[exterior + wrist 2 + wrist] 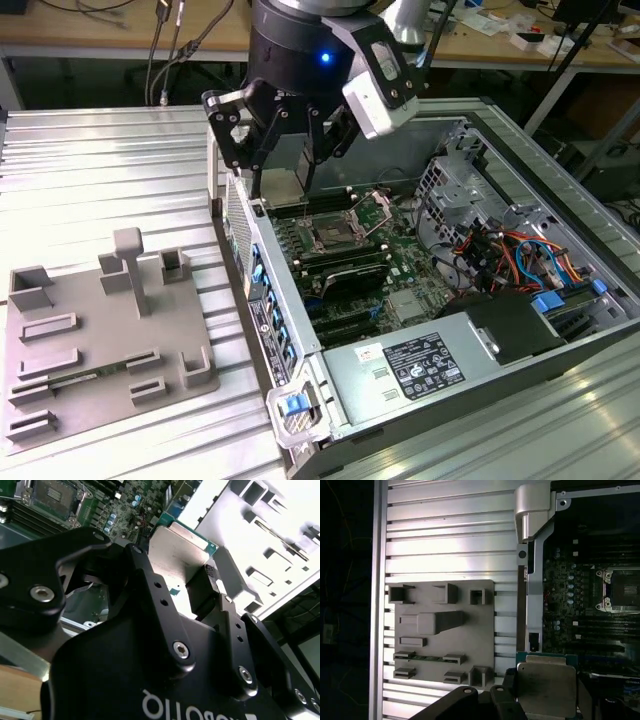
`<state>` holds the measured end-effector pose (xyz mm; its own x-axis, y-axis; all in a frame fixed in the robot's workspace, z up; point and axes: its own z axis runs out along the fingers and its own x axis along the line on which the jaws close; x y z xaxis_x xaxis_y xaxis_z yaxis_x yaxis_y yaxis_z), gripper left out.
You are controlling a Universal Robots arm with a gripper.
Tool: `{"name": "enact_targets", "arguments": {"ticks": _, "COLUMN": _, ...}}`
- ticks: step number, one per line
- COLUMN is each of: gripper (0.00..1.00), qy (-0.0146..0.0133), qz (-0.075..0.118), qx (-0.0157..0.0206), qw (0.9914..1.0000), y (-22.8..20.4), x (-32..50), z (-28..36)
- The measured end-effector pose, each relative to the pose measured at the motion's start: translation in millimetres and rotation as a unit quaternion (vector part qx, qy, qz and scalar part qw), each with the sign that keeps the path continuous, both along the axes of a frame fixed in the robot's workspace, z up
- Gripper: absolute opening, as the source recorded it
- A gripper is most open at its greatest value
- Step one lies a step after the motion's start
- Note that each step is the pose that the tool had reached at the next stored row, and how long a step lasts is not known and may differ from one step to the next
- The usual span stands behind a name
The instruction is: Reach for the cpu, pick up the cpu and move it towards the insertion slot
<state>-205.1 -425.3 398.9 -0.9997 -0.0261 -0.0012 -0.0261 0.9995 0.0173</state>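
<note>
Between the claw's [200, 587] black fingers [205, 592] in the second wrist view sits the cpu [180, 547], pinched at its edges, silvery top showing; the first wrist view shows the same chip [546, 690] held flat at the claw. In the exterior view the claw [285, 165] hangs by the left wall of the open computer case [560, 215], the chip [287, 165] lifted well clear of the grey tray [60, 385] on the ribbed desk [100, 170]. The slot [335, 237] lies on the green board [400, 270] at about five o'clock from the claw, near but not under it. To carry well, I judge: keep the chip level, keep the squeeze steady, stay above the case wall and the slot's wire levers, and square the chip's edges to the frame.
</note>
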Motion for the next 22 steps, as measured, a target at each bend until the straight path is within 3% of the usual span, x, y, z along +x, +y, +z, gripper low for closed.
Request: {"name": "enact_targets", "arguments": {"ticks": 22, "gripper": 0.55, "qy": 0.0, "qz": -0.004, "qx": 0.0, "qw": 0.99999, "y": 0.2, "x": 49.0, "z": -1.0}}
